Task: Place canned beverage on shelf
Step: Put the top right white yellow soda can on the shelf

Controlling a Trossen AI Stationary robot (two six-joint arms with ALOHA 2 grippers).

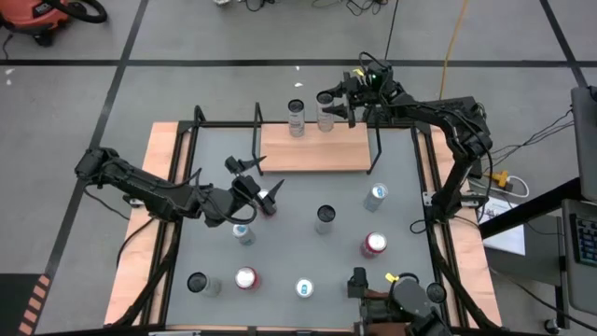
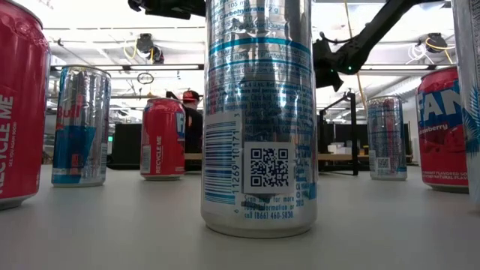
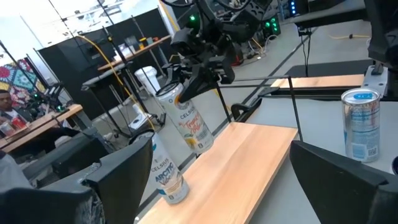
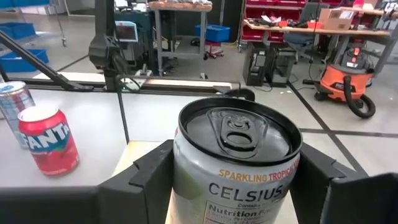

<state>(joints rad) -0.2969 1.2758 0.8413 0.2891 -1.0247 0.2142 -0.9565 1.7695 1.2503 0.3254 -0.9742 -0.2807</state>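
The shelf [image 1: 312, 149] is a light-wood board with black rod frames at the table's far side. A Celsius can [image 3: 168, 178] stands on its base on the board's far edge. Beside it, a second Celsius can [image 3: 190, 122] is upright over the board, with my right gripper [image 3: 198, 65] shut on its upper part; the same can [image 4: 239, 162] fills the right wrist view. My left gripper [image 1: 259, 180] stands open over the table just in front of the shelf, nothing between its fingers, above a red can [image 1: 270, 203]. My right gripper pinches the can's side wall just below the top rim [image 4: 186, 171] between its two fingers [image 4: 146, 177], one on each side. The fingers come about level from the table's far right. The can is upright, its base [image 3: 202, 144] at or just over the board; whether it touches the board I cannot tell.
Several more cans stand on the grey table in front of the shelf, among them a silver one [image 1: 376, 194], a dark-topped one [image 1: 325, 217] and a red one [image 1: 374, 245]. A tall silver can [image 2: 259, 112] stands close to the low camera. The shelf's black rod frame [image 1: 377, 154] stands at its right end.
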